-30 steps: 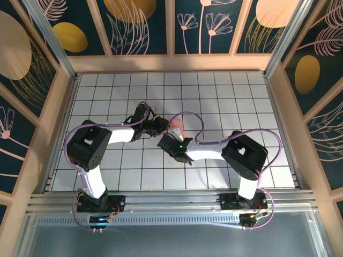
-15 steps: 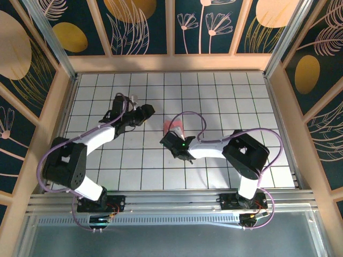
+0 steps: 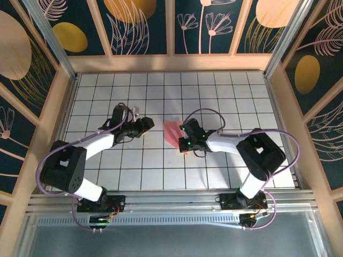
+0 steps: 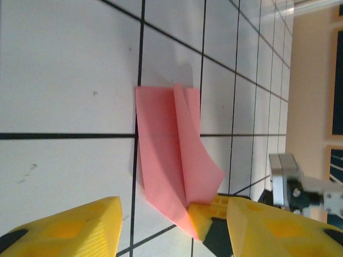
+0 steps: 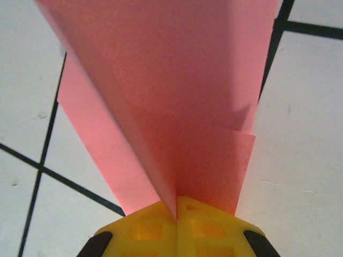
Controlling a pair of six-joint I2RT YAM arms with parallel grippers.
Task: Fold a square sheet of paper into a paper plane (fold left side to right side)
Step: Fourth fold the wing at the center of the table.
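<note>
Right claw clenched on the near end of the pink paper plane; left claw released, off to its left.
The half-folded plane lies on the table between the two claws. Its long axis runs from the right claw's pinch away toward the far left, and one flap curls up. The left claw faces the plane's long edge side-on, jaws spread, near but not touching. The right arm likely anchors it, so any press from the left should come in across that axis.
</note>
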